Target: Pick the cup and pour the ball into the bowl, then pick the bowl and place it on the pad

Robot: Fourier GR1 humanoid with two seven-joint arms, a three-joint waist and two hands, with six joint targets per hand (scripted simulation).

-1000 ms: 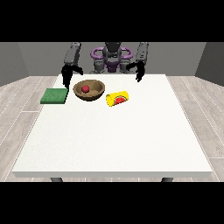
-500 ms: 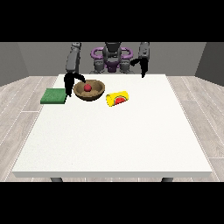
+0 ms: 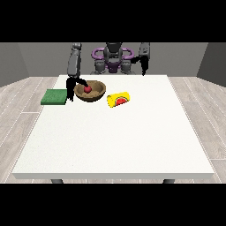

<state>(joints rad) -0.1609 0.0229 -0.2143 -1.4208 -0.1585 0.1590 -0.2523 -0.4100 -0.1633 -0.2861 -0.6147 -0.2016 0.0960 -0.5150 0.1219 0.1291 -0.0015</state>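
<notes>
Brown bowl (image 3: 90, 92) on white table (image 3: 114, 132), red ball (image 3: 88, 88) inside. Hand at view's left (image 3: 70, 88) at bowl's left rim — thumb reaches over rim toward ball, fingers hang outside wall, straddling rim. Green pad (image 3: 54, 97) just left of hand. Yellow cup (image 3: 119, 99) lies on side, right of bowl. Hand at view's right (image 3: 143, 63) raised near torso, well apart — finger state cannot tell.

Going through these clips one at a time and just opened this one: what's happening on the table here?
A red ball already sits in the brown bowl, and the yellow cup lies on its side on the white table beside it. The robot hand at the view's left is down at the bowl's rim, on the side facing the green pad. The robot hand at the view's right is raised near the robot's body, away from everything. The bowl is not on the pad yet.
</notes>
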